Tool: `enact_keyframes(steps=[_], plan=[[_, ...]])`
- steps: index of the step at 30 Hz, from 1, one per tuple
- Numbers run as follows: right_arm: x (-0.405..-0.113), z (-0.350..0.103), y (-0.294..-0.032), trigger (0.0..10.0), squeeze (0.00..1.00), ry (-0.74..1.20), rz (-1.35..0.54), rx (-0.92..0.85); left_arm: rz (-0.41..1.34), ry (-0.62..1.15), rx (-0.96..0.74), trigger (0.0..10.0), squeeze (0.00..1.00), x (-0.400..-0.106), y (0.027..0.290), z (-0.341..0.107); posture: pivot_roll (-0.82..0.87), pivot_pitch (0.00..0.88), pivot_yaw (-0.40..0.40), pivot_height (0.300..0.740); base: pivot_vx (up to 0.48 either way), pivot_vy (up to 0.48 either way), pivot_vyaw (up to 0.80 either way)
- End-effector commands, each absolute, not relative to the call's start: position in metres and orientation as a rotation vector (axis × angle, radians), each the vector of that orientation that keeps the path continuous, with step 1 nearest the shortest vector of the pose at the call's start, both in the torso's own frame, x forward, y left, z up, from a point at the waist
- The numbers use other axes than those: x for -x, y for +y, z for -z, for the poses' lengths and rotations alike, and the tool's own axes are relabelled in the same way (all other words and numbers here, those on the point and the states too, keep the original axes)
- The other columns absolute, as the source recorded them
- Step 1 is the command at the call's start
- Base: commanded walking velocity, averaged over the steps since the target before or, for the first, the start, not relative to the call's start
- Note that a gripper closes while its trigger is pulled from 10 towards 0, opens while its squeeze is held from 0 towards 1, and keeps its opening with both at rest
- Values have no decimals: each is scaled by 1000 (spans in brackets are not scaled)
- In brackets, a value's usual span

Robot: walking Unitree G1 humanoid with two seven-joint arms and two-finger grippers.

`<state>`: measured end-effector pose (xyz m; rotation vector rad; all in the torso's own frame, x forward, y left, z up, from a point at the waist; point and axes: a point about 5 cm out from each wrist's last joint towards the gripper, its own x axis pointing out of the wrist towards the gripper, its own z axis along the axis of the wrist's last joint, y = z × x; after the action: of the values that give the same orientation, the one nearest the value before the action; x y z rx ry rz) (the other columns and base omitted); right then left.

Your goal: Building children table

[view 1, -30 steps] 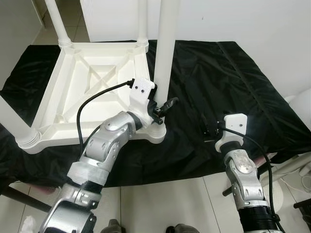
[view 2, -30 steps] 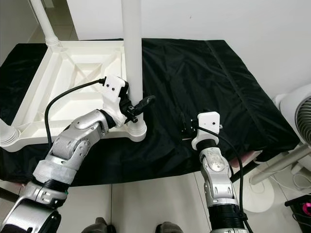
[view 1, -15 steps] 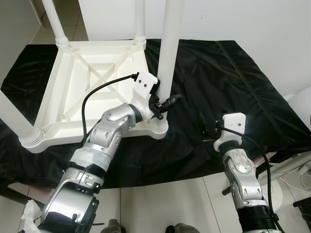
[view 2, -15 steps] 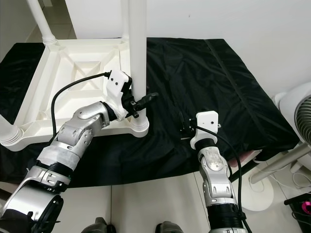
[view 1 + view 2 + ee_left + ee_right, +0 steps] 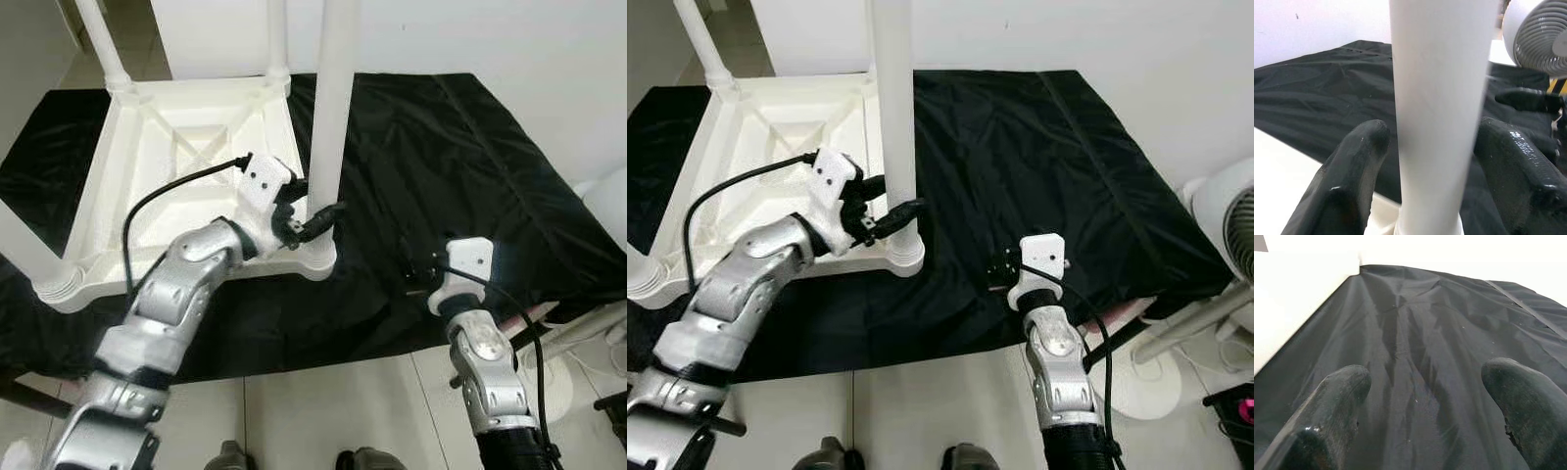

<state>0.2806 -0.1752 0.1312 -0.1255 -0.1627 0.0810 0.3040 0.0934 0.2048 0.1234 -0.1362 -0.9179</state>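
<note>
A white children's table (image 5: 176, 166) lies upside down on a black cloth (image 5: 441, 147), its legs pointing up. My left gripper (image 5: 318, 217) is at the near right leg (image 5: 328, 127), just above the leg's base. It is open, and the leg (image 5: 1440, 98) stands between its two black fingers (image 5: 1359, 166), very close to both. My right gripper (image 5: 416, 266) hovers low over the cloth (image 5: 1415, 357) to the right of the table. It is open, with nothing between its fingers (image 5: 1337, 396).
More table legs rise at the far left (image 5: 98, 39) and near left (image 5: 24, 245). A white fan (image 5: 1225, 225) stands on the floor at the right, past the cloth's edge. White wall behind, pale tiles (image 5: 323, 411) in front.
My left gripper has swung from beside the near right leg to straddle it. The right gripper has barely moved. The view has shifted a little.
</note>
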Motion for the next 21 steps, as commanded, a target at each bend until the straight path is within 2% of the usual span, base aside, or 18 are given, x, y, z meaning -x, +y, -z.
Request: enact_keyframes(steps=[1,5,7,17,18,21], plan=[[-278,-131,-173,10000,0,-168,-95,132,997,-140,-159,10000,0,-293,94,-208,-117,68,35,740,0,0,0],[-279,-131,-174,10000,0,-168,-96,133,979,-139,-188,10000,0,-287,101,-208,-114,68,33,740,0,0,0],[-280,-133,-175,10000,0,-170,-100,131,962,-110,-215,10000,0,-274,117,-207,-107,70,29,740,0,0,0],[-279,-134,-167,10000,0,-171,-205,157,952,-54,-250,10000,0,-255,125,-199,-77,74,5,740,0,0,0],[-278,-134,-159,10000,1000,-171,-289,150,948,-33,-275,10000,0,-249,124,-193,-73,75,-1,740,0,0,0],[-275,-136,-151,10000,1000,-177,-362,152,951,-5,-305,10000,0,-246,122,-186,-70,76,-6,740,0,0,0]])
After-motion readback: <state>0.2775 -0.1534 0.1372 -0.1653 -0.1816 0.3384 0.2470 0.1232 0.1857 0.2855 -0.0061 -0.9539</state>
